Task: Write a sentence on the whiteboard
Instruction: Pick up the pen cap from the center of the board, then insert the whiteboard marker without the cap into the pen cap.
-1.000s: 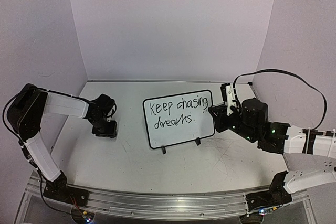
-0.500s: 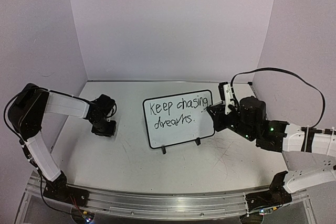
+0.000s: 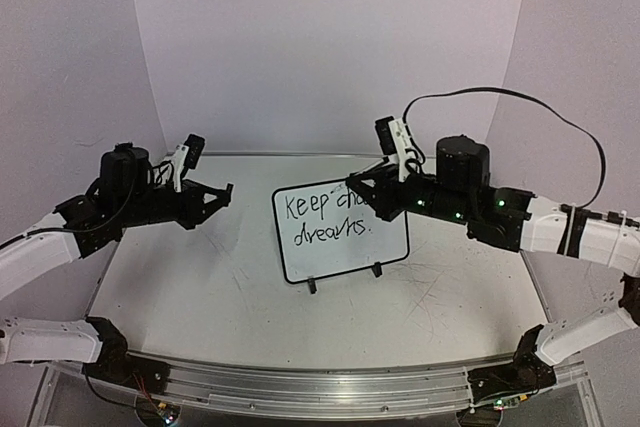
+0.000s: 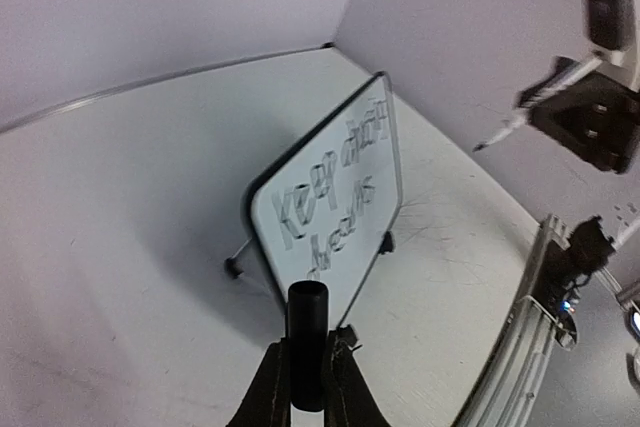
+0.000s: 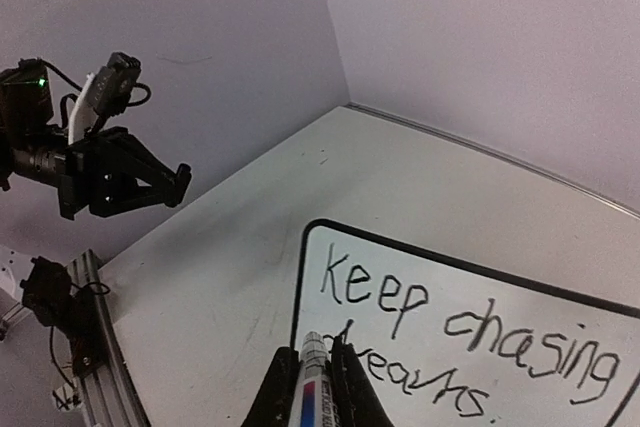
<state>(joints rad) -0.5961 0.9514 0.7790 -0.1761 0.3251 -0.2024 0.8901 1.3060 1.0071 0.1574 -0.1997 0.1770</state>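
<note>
The whiteboard [image 3: 345, 259] stands on its two feet mid-table, bearing the sentence [image 3: 330, 230] in black marker; my right arm hides the end of its top line. The right wrist view shows "Keep chasing" over "dreams." [image 5: 400, 297]. My right gripper [image 3: 354, 185] hovers over the board's top edge, shut on the marker [image 5: 318, 395], tip bare and pointing left. My left gripper [image 3: 224, 193] is raised left of the board, shut on the black marker cap [image 4: 307, 319]. The board also shows in the left wrist view [image 4: 335, 222].
Purple walls close in the back and both sides. A metal rail [image 3: 300, 387] runs along the near edge with the arm bases. A black cable [image 3: 520, 102] loops above the right arm. My right gripper shows in the left wrist view [image 4: 590, 117].
The left arm has lifted off the table. The left gripper rose and swung toward the board. The right gripper moved up and left over the board's top edge.
</note>
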